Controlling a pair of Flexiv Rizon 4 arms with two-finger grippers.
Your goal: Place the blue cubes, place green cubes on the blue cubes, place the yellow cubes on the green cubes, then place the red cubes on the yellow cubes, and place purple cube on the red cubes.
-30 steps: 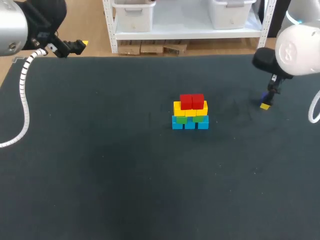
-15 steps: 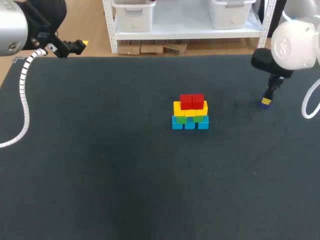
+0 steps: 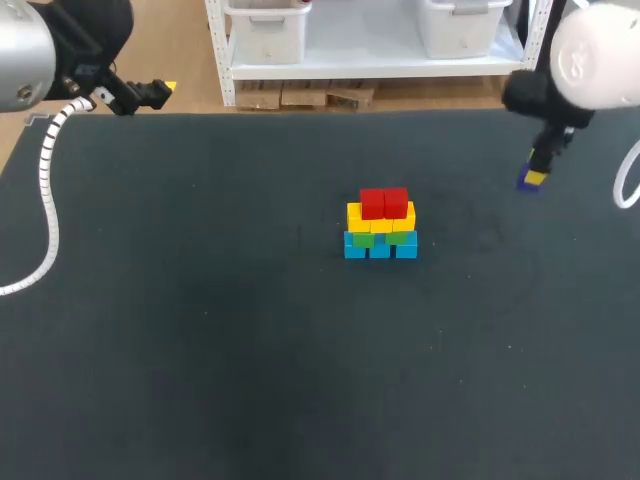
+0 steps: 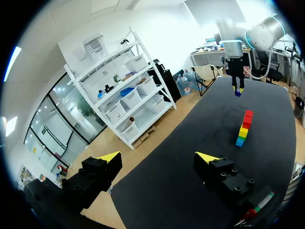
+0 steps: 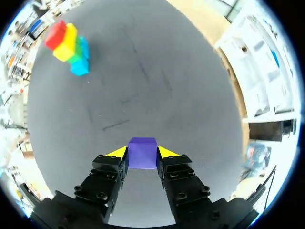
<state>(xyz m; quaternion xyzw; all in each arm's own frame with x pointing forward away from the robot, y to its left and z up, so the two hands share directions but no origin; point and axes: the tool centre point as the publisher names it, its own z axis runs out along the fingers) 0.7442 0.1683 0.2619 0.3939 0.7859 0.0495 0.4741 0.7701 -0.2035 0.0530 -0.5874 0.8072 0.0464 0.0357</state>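
Observation:
A stack of cubes (image 3: 380,224) stands mid-table: blue cubes at the base, green on them, yellow above, two red cubes (image 3: 384,203) on top. The stack (image 5: 68,42) lies to the left of my right gripper and well to the right of my left one (image 4: 244,128). My right gripper (image 5: 142,151) is shut on the purple cube (image 5: 142,152) and holds it above the mat at the far right (image 3: 531,181). My left gripper (image 4: 159,159) stands open at the far left corner (image 3: 165,90), holding nothing.
The dark mat (image 3: 250,350) covers the whole table. A white corrugated cable (image 3: 45,190) from my left arm hangs over the mat's left side.
My right gripper closed on the purple cube and lifted it off the mat, moving up and away. The left arm has stayed still.

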